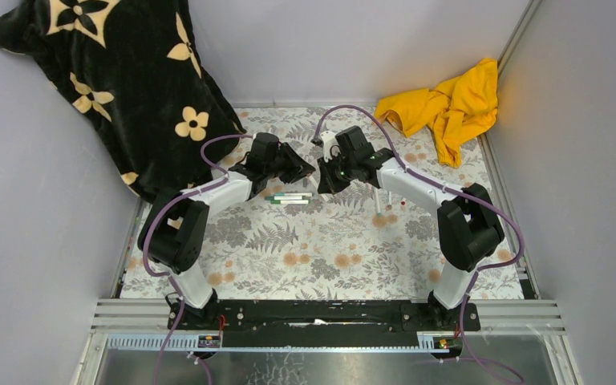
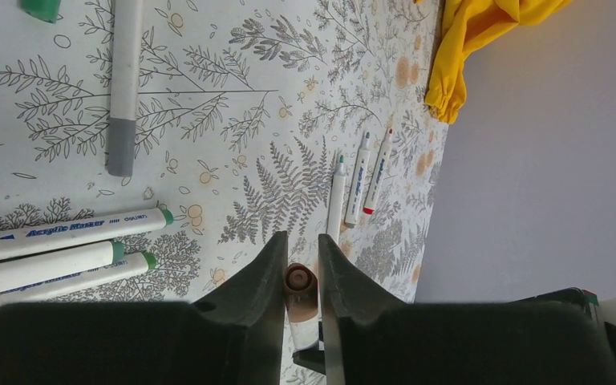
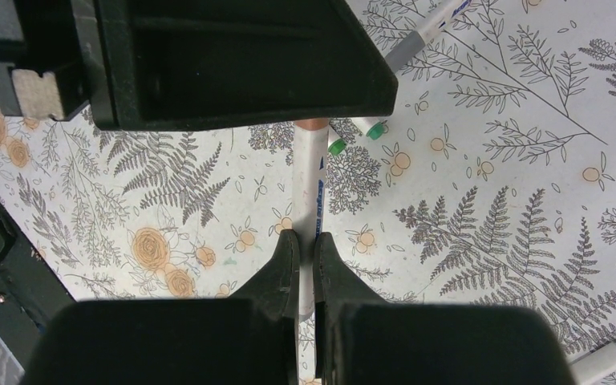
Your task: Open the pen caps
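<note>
- A black plush blanket with cream flowers (image 1: 120,80) fills the upper left of the overhead view. Its lower edge drapes over the left side of the desk (image 1: 329,249), which has a fern-and-blossom printed cover.
- Three white marker pens (image 2: 40,269) lie side by side on the desk at the lower left of the left wrist view, their green caps (image 2: 166,216) pointing right. Above them lies a white pen with a grey cap (image 2: 122,80), running up and down the frame.
- The left tool (image 2: 299,273) is near the centre of the overhead view. It is closed narrow on a dark brownish stubby plastic cap (image 2: 298,281), with one finger on each side.
- That cap sits at the end of a thin white pen barrel (image 3: 311,184), which is held above the desk between the two tools. Whether cap and barrel have parted cannot be told.
- The right tool (image 3: 305,249) faces the left one from just to its right in the overhead view. It is clamped tight on the barrel further along its length.
- Three more white pens with thin coloured tips (image 2: 358,180) lie close together on the desk, right of centre in the left wrist view.
- A crumpled yellow cloth (image 1: 449,104) lies at the upper right of the overhead view, well apart from both tools.
</note>
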You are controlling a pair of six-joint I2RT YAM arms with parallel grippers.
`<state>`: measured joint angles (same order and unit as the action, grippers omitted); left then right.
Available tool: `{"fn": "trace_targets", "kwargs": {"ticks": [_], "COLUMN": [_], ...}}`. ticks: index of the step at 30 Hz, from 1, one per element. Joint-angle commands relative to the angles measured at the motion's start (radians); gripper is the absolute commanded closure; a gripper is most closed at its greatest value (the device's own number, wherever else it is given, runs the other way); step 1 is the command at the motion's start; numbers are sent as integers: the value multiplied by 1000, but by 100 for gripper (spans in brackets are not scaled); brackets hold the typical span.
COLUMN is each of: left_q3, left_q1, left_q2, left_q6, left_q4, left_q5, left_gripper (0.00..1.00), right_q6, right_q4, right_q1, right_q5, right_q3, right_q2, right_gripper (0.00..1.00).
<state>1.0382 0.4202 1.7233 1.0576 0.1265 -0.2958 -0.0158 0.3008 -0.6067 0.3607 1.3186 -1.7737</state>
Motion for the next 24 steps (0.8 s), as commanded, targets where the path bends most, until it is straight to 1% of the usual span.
{"fn": "trace_targets", "kwargs": {"ticks": [1, 2, 6, 9, 10, 13, 14, 15, 24], "left_q3": [31, 29, 21, 13, 11, 20, 24, 26, 37], "left_q1": [9, 9, 11, 11, 10, 12, 11, 12, 22], "left_q2": [-7, -9, -14, -21, -25, -18, -15, -13, -11], "left_q6": [-5, -6, -15, -22, -24, -30, -29, -27, 10], "left_q4": [47, 48, 55, 56, 59, 61, 61, 63, 88], "left_q5": [19, 18, 15, 24, 27, 12, 6, -1, -39], "left_gripper": [78, 81, 100, 100, 100, 100, 100, 100, 100], "right_q6": [10, 10, 10, 10, 10, 10, 10, 10, 44], "right_q4": [-33, -34, -35, -36, -39, -64, -71, -73, -90], "right_q1": [-8, -8, -8, -8, -8, -7, -8, -8, -8], "right_q5": [6, 3, -3, -5, -4, 5, 10, 15, 43], "right_q3": [-3, -4, -2, -3, -6, -21, -24, -22, -3], "right_q2": [49, 48, 53, 60, 66, 82, 84, 85, 66], "right_gripper": [100, 100, 100, 100, 96, 78, 73, 71, 67]}}
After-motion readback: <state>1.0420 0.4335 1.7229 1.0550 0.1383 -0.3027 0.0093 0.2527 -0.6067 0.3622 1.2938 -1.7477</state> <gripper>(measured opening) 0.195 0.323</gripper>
